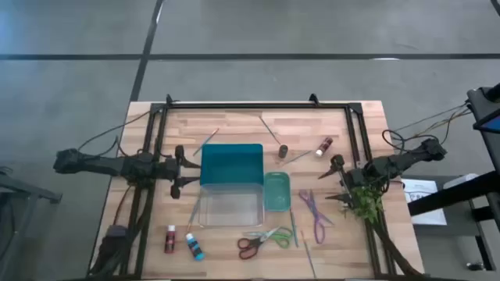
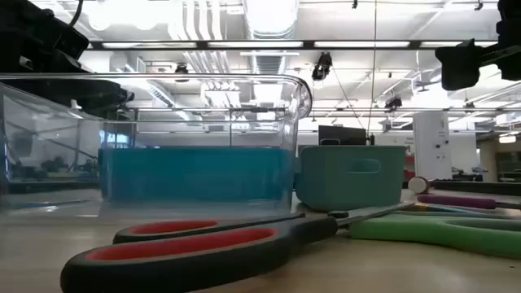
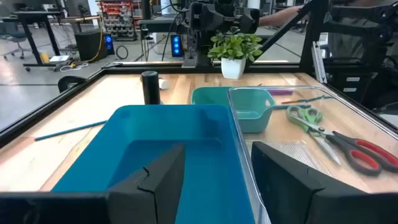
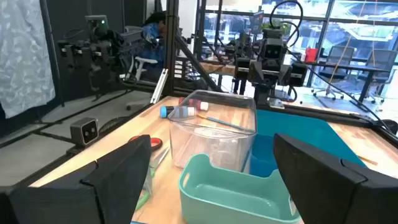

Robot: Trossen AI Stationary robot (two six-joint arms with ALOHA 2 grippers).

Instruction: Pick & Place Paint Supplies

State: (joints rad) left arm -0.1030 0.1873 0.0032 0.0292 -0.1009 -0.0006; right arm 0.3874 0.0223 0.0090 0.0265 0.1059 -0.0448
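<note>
Overhead, the left hand [image 1: 181, 168] hangs at the left edge of the teal-blue bin [image 1: 231, 165], holding nothing, its fingers partly apart. The right hand [image 1: 337, 181] hovers right of the small teal bin [image 1: 276, 192], fingers spread wide and empty, with the green sprig [image 1: 364, 203] beside it. A clear container [image 1: 226, 208] sits below the teal-blue bin. On the tabletop [image 1: 234, 125], a red bottle [image 1: 169, 239] and blue bottle [image 1: 194, 247] lie near the front left, red-green scissors [image 1: 264, 240] front centre, purple scissors [image 1: 314, 215] to their right, a dark bottle [image 1: 283, 150] and another red bottle [image 1: 323, 146] farther back.

Low down, the red-green scissors [image 2: 244, 240] lie closest to the camera, the clear container [image 2: 155, 138] and teal bin [image 2: 352, 175] behind.

From the left wrist, the fingers [image 3: 155, 180] stand apart over the teal-blue bin [image 3: 155, 149].

From the right wrist, the wide fingers [image 4: 121, 171] frame the teal bin [image 4: 236, 190].
</note>
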